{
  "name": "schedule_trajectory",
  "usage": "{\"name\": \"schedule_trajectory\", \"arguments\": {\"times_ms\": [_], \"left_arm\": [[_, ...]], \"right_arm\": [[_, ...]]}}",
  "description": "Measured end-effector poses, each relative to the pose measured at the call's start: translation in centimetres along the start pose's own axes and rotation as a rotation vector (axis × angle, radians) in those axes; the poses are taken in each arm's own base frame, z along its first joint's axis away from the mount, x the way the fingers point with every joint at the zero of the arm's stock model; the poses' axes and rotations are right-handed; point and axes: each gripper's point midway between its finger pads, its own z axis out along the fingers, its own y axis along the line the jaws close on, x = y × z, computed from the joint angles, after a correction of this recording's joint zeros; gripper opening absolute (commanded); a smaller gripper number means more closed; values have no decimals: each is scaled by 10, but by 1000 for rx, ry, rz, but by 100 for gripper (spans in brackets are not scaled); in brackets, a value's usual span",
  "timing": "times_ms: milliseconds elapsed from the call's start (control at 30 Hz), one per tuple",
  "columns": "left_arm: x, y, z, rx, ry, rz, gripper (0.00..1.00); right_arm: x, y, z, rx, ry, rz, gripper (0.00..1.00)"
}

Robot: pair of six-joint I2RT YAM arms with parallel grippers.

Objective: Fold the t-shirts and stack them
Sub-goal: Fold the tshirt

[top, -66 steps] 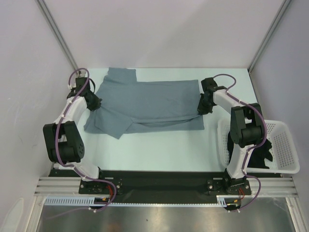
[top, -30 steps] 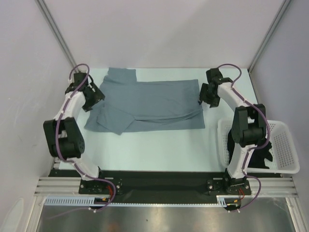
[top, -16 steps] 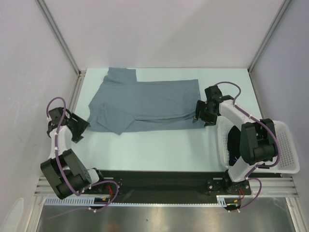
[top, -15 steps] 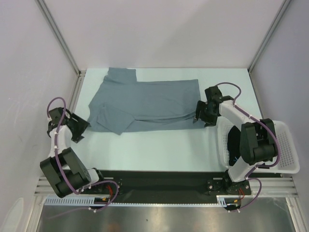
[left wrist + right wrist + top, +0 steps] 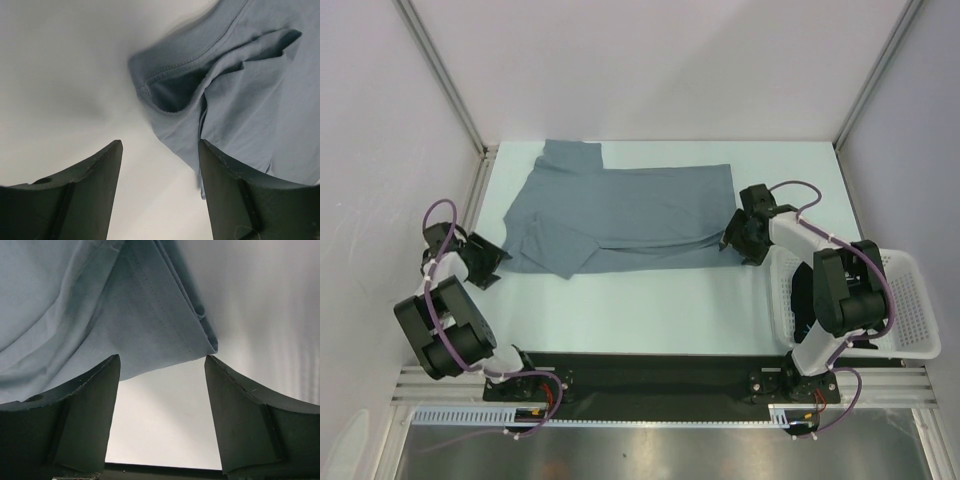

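The slate grey-blue t-shirt [image 5: 620, 210] lies spread on the table, its near edge folded back over itself. My left gripper [image 5: 488, 262] sits low by the shirt's near-left sleeve corner [image 5: 175, 95]. It is open [image 5: 160, 146], with bare table between its fingers. My right gripper [image 5: 733, 240] is at the shirt's near-right corner, open [image 5: 161, 362]. The doubled hem [image 5: 165, 325] lies just beyond its fingertips. A black t-shirt [image 5: 868, 325] lies in the basket, partly hidden by the right arm.
A white lattice basket [image 5: 910, 300] stands at the right edge of the table. Metal frame posts [image 5: 440, 75] rise at the back corners. The pale table [image 5: 640, 300] runs from the shirt to the arm bases.
The left arm has swung from the shirt's back-left side to its near-left corner. The right gripper has come forward to the near-right corner. The shirt lies still.
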Motion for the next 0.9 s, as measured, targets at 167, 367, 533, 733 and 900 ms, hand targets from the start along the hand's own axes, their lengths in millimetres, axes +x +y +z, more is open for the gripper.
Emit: {"name": "schedule_trajectory", "arguments": {"times_ms": [167, 367, 533, 733, 900], "left_arm": [[0, 6, 8, -9, 14, -14, 63], [1, 15, 17, -30, 31, -32, 52], [1, 19, 26, -39, 47, -34, 36], [-4, 18, 33, -39, 52, -24, 16], [-5, 18, 33, -38, 50, -15, 0]], "right_arm": [[-1, -3, 4, 20, -7, 13, 73], [1, -5, 11, 28, 1, 12, 74], [0, -7, 16, 34, 4, 18, 73], [0, -10, 19, 41, 10, 29, 70], [0, -12, 17, 52, 10, 30, 72]]}}
